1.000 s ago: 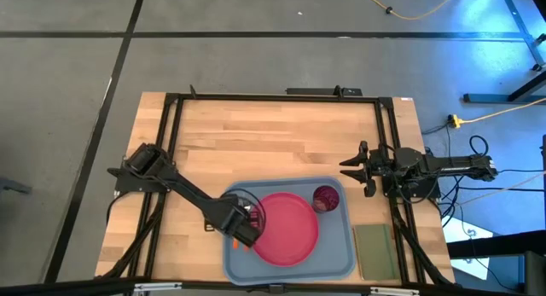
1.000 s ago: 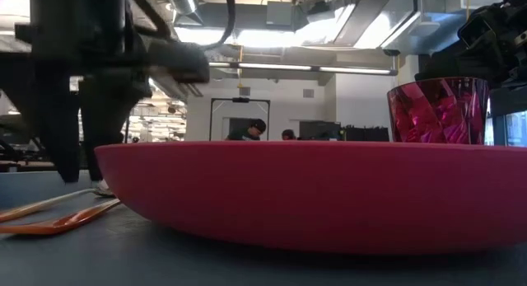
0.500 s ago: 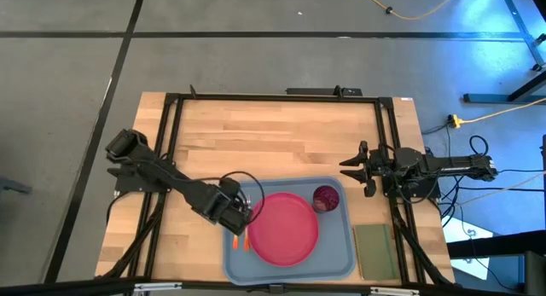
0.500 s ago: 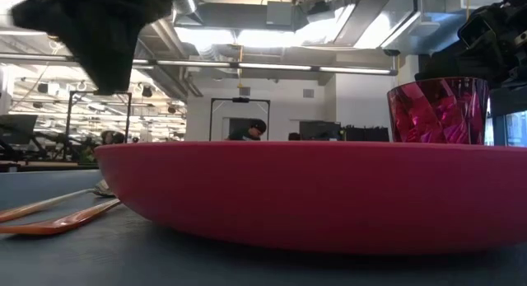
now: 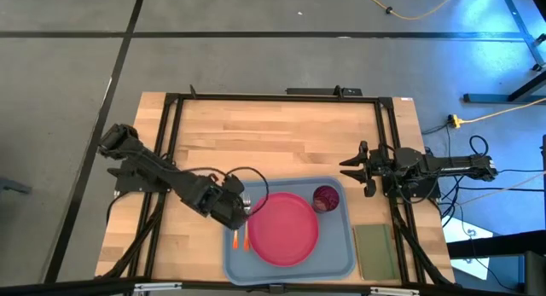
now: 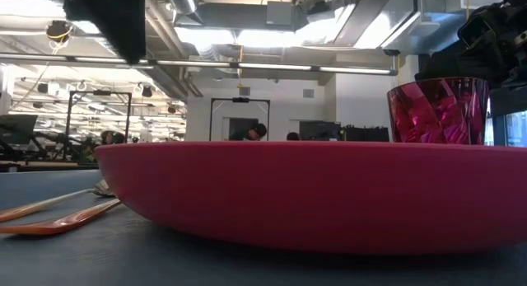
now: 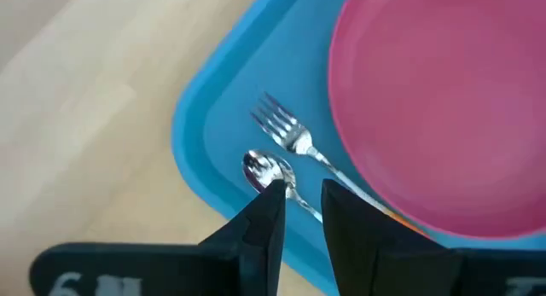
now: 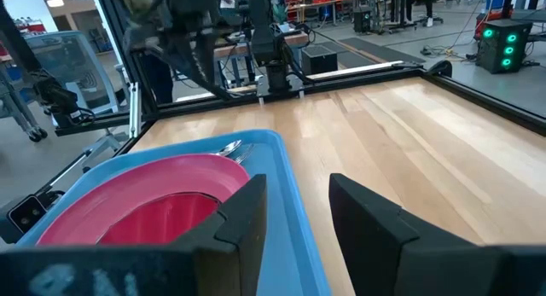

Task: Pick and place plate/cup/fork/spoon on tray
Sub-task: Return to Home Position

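Light blue tray (image 5: 341, 262) from above carries the plate (image 5: 284, 228), cup (image 5: 325, 198), and fork (image 7: 286, 134) and spoon (image 7: 266, 171) side by side at its left edge, just under the left gripper (image 5: 241, 212). Low down, orange handles run alongside the plate's rim. At the left wrist, fingers slightly parted, empty. The right gripper (image 5: 351, 168), spread, waits by the table's right edge.

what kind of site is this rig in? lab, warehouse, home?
Most likely a robotics lab or workshop, not a home. The low view shows exposed ceiling ducts and strip lights over a big open hall; the right wrist view shows more framed benches behind, and cables trail over the grey floor.
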Robot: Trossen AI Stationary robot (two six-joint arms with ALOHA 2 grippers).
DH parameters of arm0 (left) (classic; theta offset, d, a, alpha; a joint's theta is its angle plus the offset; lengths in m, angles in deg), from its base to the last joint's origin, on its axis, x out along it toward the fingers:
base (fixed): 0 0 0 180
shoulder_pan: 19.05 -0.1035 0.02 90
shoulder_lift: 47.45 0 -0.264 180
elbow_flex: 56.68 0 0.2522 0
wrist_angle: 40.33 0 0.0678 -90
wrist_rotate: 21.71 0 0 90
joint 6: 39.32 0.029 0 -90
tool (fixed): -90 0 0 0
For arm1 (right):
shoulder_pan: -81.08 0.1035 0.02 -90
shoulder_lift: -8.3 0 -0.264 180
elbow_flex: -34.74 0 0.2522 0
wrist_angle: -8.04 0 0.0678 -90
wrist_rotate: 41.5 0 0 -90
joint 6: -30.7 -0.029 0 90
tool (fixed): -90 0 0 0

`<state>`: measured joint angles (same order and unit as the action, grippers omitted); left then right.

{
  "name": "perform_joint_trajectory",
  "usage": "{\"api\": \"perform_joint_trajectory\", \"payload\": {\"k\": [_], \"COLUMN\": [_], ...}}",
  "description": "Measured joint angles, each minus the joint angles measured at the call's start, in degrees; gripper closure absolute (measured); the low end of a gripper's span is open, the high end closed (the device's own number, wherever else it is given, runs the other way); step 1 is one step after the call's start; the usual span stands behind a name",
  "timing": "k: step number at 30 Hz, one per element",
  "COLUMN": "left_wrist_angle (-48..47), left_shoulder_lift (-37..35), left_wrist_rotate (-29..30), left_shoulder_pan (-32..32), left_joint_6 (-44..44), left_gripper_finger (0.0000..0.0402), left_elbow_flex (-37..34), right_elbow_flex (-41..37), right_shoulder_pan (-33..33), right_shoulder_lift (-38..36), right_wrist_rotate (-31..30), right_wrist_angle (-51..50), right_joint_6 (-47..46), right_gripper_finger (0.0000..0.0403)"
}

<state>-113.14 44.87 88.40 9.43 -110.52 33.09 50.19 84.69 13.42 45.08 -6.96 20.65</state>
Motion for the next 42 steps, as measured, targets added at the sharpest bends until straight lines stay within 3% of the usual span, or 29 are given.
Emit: {"api": "perform_joint_trajectory", "payload": {"k": [14,16,19,22,25,28,31,35,42], "left_wrist_angle": [-0.85,-0.86,-1.09,0.96,6.18,20.24,34.82,47.15,71.79], "left_shoulder_lift": [-16.91,-17.62,-18.15,-19.56,-23.67,-30.06,-37.07,-45.88,-55.43], "left_wrist_rotate": [6.35,8.50,4.35,3.25,1.58,-3.57,-8.84,-9.11,-18.39], "left_shoulder_pan": [1.04,1.10,1.05,1.19,1.80,1.89,1.03,-1.25,-6.48], "left_joint_6": [27.99,28.98,35.12,40.18,42.55,48.50,53.87,54.18,56.78], "left_gripper_finger": [0.0329,0.0329,0.0329,0.0329,0.0329,0.0329,0.0329,0.0329,0.0329], "left_elbow_flex": [0.00,0.00,-0.20,-2.19,-8.26,-17.87,-28.38,-40.63,-60.70], "right_elbow_flex": [0.00,0.00,0.01,0.02,0.02,0.02,0.02,0.02,-0.02], "right_shoulder_pan": [0.00,-0.02,-0.01,-0.02,0.02,0.02,-0.02,0.00,0.00], "right_shoulder_lift": [-0.02,-0.02,-0.02,0.02,0.13,-0.04,-0.04,-0.02,-0.02], "right_wrist_rotate": [0.00,0.02,0.15,6.48,13.19,15.46,15.50,15.06,10.60], "right_wrist_angle": [0.18,0.45,0.29,-0.60,0.67,0.89,0.88,0.88,0.58], "right_joint_6": [-0.03,-3.80,-13.99,-18.43,-19.88,-21.85,-22.43,-21.45,-20.81], "right_gripper_finger": [0.0269,0.0269,0.0269,0.0269,0.0269,0.0269,0.0269,0.0269,0.0269]}}
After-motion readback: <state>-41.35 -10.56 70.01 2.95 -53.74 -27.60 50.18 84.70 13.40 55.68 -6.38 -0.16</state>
